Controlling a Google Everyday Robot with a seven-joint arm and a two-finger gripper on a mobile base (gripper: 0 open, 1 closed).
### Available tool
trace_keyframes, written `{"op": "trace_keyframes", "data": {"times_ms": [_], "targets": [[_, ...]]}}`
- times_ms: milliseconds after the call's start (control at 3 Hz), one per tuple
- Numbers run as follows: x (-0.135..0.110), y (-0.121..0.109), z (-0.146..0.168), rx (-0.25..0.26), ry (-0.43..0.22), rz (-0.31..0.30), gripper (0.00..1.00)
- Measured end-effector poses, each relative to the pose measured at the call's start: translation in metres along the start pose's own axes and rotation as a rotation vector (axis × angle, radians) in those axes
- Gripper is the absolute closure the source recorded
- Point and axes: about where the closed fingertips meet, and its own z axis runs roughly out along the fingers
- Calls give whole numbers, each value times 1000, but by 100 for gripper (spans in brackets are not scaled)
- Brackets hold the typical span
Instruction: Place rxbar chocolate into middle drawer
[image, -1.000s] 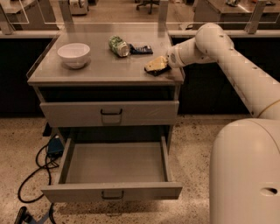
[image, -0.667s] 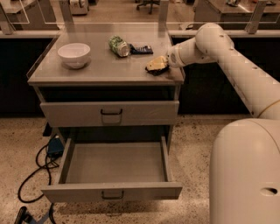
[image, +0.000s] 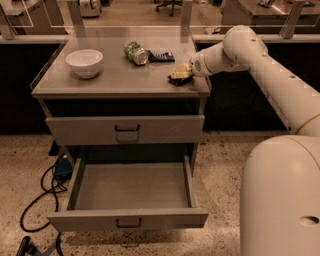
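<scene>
pincer (image: 181, 73) sits at right front edge of counter (image: 115, 80), directly over the rxbar chocolate (image: 176, 81), touching it. Can't tell if it's gripping. middle drawer (image: 127, 218) is pulled open below.

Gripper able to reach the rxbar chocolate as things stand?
Likely yes. The gripper sits right at the rxbar chocolate, at a front corner of the cabinet top; the green can and blue bar lie apart, farther back.
</scene>
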Motion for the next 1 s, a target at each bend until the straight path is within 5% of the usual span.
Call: {"op": "trace_keyframes", "data": {"times_ms": [667, 1000], "targets": [[2, 14, -13, -1, 10, -19, 100], [-18, 40, -91, 69, -69, -136, 100]]}}
